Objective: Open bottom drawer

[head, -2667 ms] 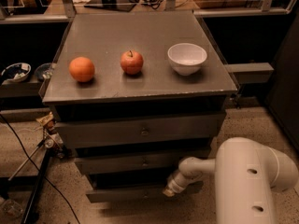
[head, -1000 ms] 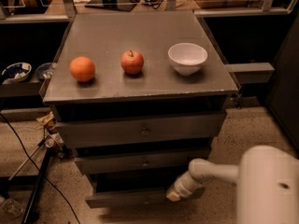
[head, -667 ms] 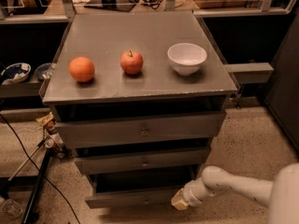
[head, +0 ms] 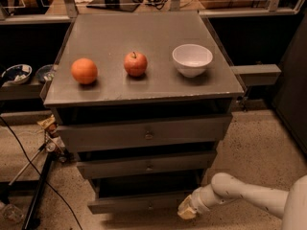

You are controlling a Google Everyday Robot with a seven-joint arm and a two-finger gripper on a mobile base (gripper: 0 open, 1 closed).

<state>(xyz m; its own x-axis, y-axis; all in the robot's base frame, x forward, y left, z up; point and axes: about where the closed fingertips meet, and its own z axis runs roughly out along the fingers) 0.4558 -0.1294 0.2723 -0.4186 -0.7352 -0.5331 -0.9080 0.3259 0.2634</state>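
**Claw at the bottom drawer's right end, the pull done**

The grey cabinet (head: 144, 28) has three drawers stepped down its front. The white arm (head: 249, 195) reaches in low from the right, close to the floor. The bottom drawer (head: 124, 204) sits lowest, just above the floor. Its front is slim, flat and grey, the narrowest of the three, with a dark gap above it. It looks drawn well out, so I judge the opening to be at its end. The claw (head: 186, 211) is at the right end of that front, touching or just beside it. I cannot tell whether it is open or closed, but it has hold of nothing. The next move likely calls for moving the claw clear of the drawer.
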